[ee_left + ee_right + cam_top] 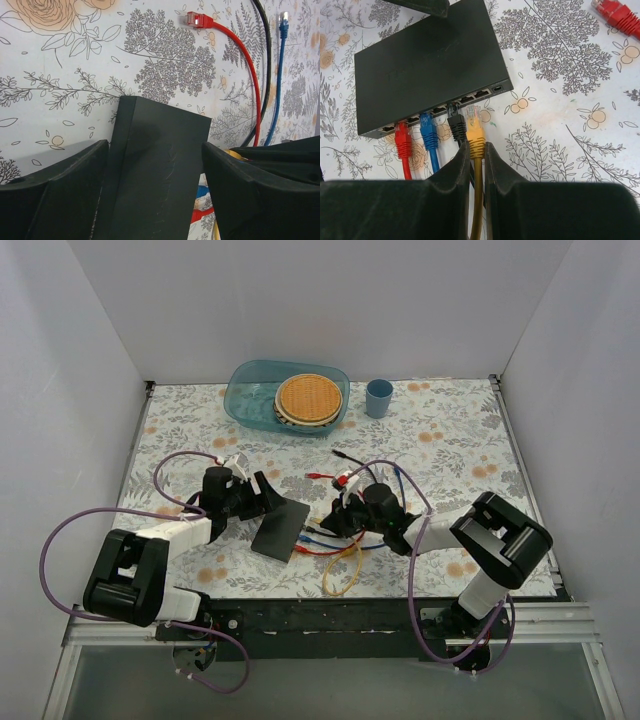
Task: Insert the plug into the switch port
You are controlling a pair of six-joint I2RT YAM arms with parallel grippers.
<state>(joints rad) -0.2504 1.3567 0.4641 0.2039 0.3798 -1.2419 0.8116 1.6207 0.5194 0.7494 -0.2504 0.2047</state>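
The switch is a flat matte-black box on the flowered cloth, its socket edge facing right. My left gripper straddles its back end, one finger on each side, in the left wrist view too. Red, blue and black plugs sit in its ports. My right gripper is shut on a yellow plug. The plug's clear tip is just short of the socket row, right beside the black plug. Empty ports lie to its right.
A loose red plug and a loose blue plug lie on the cloth beyond the switch. A yellow cable loop trails toward the near edge. A teal basin with a woven plate and a blue cup stand at the back.
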